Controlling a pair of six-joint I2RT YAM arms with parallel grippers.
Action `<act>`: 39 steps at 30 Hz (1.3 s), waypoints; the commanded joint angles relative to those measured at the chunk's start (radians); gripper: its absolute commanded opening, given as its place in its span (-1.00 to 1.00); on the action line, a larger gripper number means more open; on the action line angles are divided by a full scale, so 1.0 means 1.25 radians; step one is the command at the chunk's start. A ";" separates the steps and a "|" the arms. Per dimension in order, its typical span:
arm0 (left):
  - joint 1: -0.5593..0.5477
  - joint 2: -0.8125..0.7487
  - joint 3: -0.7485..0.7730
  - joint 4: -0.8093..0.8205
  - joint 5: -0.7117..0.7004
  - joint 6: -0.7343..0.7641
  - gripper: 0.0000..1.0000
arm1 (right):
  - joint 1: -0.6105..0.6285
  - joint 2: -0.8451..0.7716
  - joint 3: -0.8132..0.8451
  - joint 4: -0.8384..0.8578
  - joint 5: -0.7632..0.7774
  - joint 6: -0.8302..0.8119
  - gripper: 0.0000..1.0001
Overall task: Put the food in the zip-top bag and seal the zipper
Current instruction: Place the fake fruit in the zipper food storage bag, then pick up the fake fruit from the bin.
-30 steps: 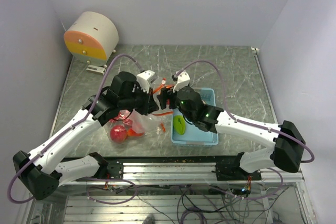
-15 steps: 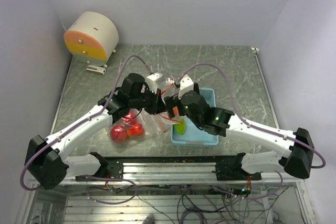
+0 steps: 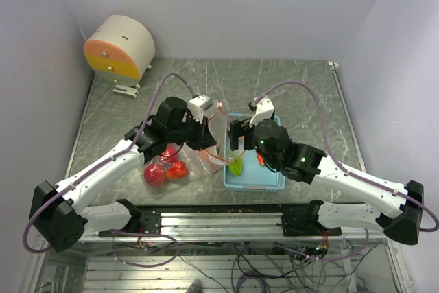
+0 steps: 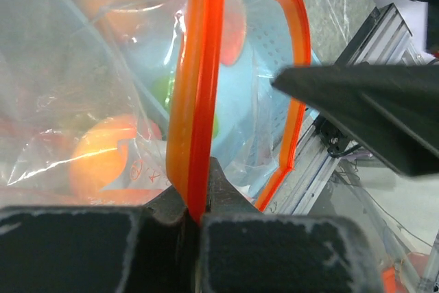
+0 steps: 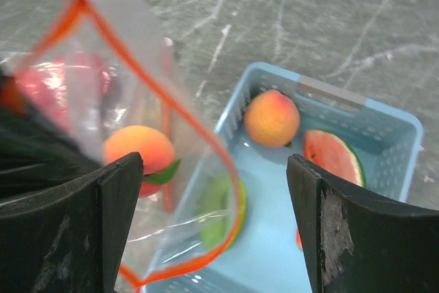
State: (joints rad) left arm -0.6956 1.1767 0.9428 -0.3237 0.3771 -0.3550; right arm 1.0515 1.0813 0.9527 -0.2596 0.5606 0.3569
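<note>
The clear zip-top bag [image 3: 186,159] lies left of the blue tray, with red round fruits [image 3: 155,175] and an orange fruit [image 4: 103,156] inside. My left gripper [image 3: 206,133] is shut on one lip of the red-orange zipper [image 4: 197,101] and holds the mouth open. The other lip [image 4: 296,87] bows out over the tray. My right gripper [image 3: 240,135] is open and empty above the tray, beside the bag's mouth [image 5: 199,128]. In the tray lie a green piece [image 5: 223,221], an orange ball [image 5: 271,118] and a red-orange slice [image 5: 333,156].
The light blue tray [image 3: 274,184] sits at the table's near edge, right of the bag. A round cream and orange device [image 3: 120,46] stands at the far left corner. The metal rail [image 3: 219,221] runs along the front.
My right gripper has drawn back from the bag's mouth to the right, over the tray. My left gripper has kept its hold on the zipper strip and shifted slightly right.
</note>
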 commanded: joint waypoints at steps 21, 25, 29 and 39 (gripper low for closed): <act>-0.002 -0.117 0.006 -0.117 -0.146 0.047 -0.86 | -0.339 -0.017 -0.153 0.102 -0.467 0.042 0.80; -0.002 -0.081 0.005 -0.109 -0.153 0.053 -0.86 | -0.339 -0.099 -0.169 0.171 -0.630 0.015 0.80; -0.001 -0.047 0.007 -0.116 -0.168 0.053 -0.86 | -0.339 -0.145 -0.144 0.097 -0.572 0.006 0.79; -0.001 -0.068 0.003 -0.112 -0.165 0.051 -0.86 | -0.341 0.016 -0.078 -0.141 -0.179 0.059 0.81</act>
State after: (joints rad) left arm -0.7002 1.1221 0.9524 -0.4755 0.1841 -0.3027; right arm 0.6338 0.9844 0.8082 -0.2573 0.1055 0.4015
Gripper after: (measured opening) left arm 0.075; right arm 0.895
